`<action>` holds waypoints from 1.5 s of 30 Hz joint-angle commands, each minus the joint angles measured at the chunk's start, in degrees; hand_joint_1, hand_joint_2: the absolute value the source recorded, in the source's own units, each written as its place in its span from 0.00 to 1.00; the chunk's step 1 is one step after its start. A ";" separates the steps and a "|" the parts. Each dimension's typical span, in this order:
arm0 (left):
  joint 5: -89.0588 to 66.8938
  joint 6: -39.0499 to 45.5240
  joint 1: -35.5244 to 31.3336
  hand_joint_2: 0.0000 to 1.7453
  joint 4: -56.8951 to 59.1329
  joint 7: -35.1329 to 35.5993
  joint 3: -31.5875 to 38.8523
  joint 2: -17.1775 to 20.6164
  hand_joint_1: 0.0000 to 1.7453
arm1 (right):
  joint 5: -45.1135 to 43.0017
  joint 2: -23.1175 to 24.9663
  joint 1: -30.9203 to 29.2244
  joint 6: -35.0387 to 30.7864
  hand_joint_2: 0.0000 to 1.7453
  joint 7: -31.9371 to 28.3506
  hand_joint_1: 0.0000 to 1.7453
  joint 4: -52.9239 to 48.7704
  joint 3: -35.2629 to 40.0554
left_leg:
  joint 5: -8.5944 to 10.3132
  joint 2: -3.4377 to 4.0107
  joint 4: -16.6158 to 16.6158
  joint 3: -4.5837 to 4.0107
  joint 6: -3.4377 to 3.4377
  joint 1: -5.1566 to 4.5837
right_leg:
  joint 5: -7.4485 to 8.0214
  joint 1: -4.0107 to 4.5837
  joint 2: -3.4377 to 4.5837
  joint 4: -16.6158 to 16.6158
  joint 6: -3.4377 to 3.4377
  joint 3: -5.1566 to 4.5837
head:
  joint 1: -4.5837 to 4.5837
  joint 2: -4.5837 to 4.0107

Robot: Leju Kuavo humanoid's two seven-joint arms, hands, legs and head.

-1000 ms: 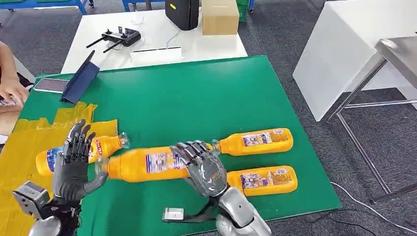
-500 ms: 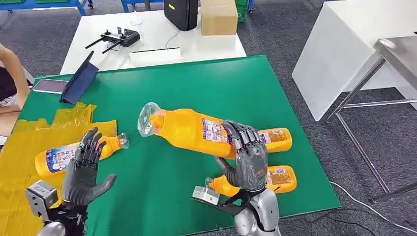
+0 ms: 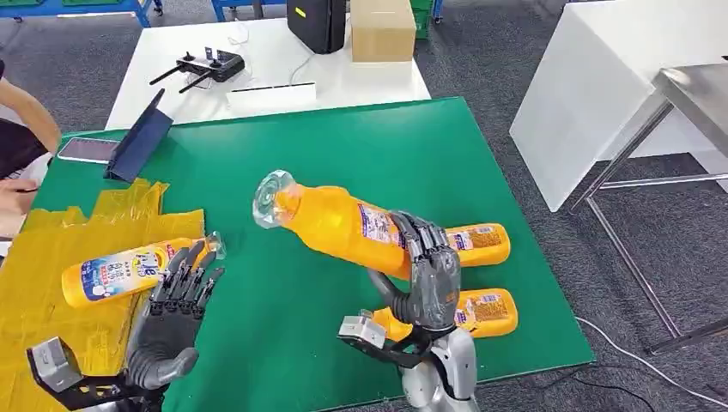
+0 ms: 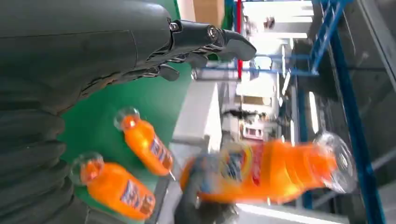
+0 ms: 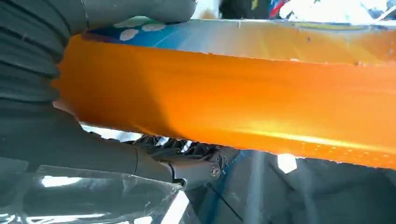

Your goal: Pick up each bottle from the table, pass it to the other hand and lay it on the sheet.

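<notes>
- While the right hand (image 3: 432, 279) wraps its fingers round the lower body of the raised bottle (image 3: 339, 221), that bottle hangs tilted over the green mat (image 3: 343, 163), cap end (image 3: 273, 200) up and toward the left hand.
- Left hand (image 3: 176, 300) is near the mat's front edge, palm turned back toward the robot, fingers spread, holding nothing.
- Handling guess: full of orange liquid, so fairly heavy; smooth stiff plastic with a glossy label, likely slippery. Best taken mid-body or at the shoulder below the neck; the clear cap end looks too narrow for a sure grip.
- One bottle (image 3: 133, 270) already lies on the crinkled yellow sheet (image 3: 51, 257), neck toward the mat.
- Two more bottles (image 3: 476, 245) lie on the mat beside the right hand, just apart from each other.
- Farther back: phone (image 3: 84, 149), dark folder (image 3: 142, 137), white table (image 3: 266, 60) with a controller (image 3: 206, 65) and cardboard box (image 3: 383, 30).
</notes>
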 commanded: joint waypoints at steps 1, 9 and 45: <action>0.36 -1.37 -4.18 1.00 3.08 1.04 -4.99 -0.65 0.00 | -10.94 -4.40 -9.30 2.07 1.00 0.74 1.00 20.81 15.91 | 0.02 -0.12 -0.06 0.13 -0.06 0.08 | 0.03 0.07 0.03 -0.11 -0.03 0.17 | 0.07 0.00; 0.03 -0.79 -6.34 1.00 6.08 1.82 -5.87 -1.04 0.00 | -12.87 -4.94 -11.44 6.77 1.00 1.77 1.00 24.03 23.93 | 0.01 -0.12 -0.09 0.17 -0.05 0.09 | -0.02 0.09 0.04 -0.09 -0.01 0.17 | 0.02 0.00; -12.31 22.68 -10.69 1.00 9.46 3.99 -3.29 -8.20 1.00 | -10.63 -6.59 -14.19 3.90 1.00 6.78 1.00 27.30 35.58 | 0.01 -0.23 -0.03 0.10 -0.05 0.07 | -0.04 0.08 -0.06 -0.05 -0.01 0.12 | 0.02 0.00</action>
